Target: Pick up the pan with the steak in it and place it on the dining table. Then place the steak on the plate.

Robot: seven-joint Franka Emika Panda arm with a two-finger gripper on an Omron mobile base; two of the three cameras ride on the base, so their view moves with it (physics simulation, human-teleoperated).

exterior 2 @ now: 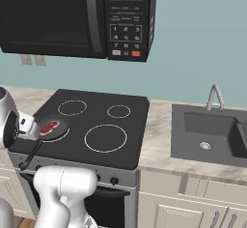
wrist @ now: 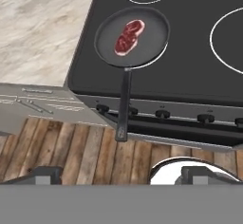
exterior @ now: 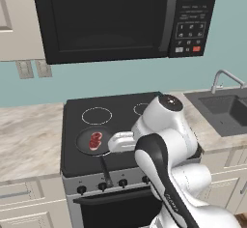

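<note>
Pan point(wrist: 132, 36) sits on the front left burner of the stove point(wrist: 190, 71), steak point(wrist: 128, 37) lying loose near its middle, handle point(wrist: 124, 102) jutting out past the stove's front edge over the knobs. My hand point(wrist: 116, 175) hangs above and in front of it, fingers spread wide, grasping nothing. I judge the pan stiff and fairly heavy, and the steak likely to slide if it tips. I'd take the handle close to the bowl and keep it level.
</note>
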